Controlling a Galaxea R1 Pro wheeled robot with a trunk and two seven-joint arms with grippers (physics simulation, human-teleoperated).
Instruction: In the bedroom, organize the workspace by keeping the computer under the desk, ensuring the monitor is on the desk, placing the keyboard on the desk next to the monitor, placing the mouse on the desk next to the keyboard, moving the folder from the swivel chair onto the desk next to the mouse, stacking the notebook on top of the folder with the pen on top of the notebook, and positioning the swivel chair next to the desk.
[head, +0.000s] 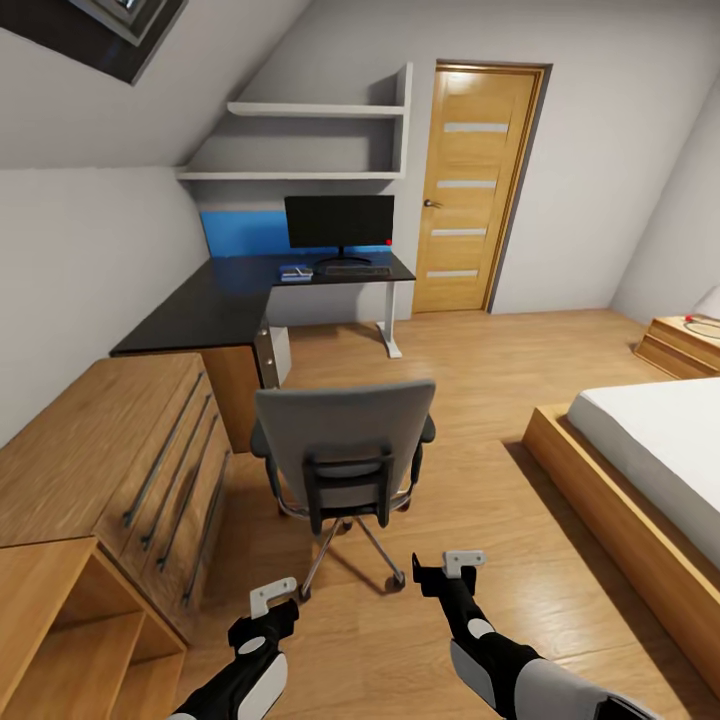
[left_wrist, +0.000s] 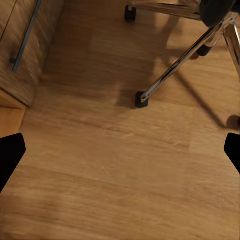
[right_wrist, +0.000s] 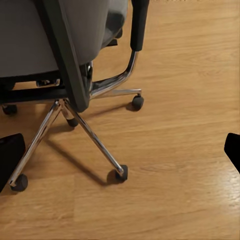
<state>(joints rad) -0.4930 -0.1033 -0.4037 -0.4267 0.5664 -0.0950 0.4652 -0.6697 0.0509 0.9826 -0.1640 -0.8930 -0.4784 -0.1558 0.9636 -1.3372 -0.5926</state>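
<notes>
Currently both arms low, reaching forward behind swivel chair (head: 345, 440) | left gripper (head: 272, 598) fingers spread, empty | right gripper (head: 462, 564) fingers spread, empty | monitor (head: 339, 222) on surface (head: 220, 300)

light: bright, even | shadows: soft under swivel chair (head: 343, 445) | wrist views: slightly blurred | edges: wide-angle stretch

The grey-backed swivel chair on chrome legs (head: 345, 450) stands directly ahead of both grippers, blocking the straight line to the black-topped corner desk (head: 250, 295). Bare wooden floor (head: 480, 380) lies open on its right, up to the low wooden bed frame (head: 620, 510). On its left, the wooden drawer unit (head: 130, 460) narrows the gap.
</notes>
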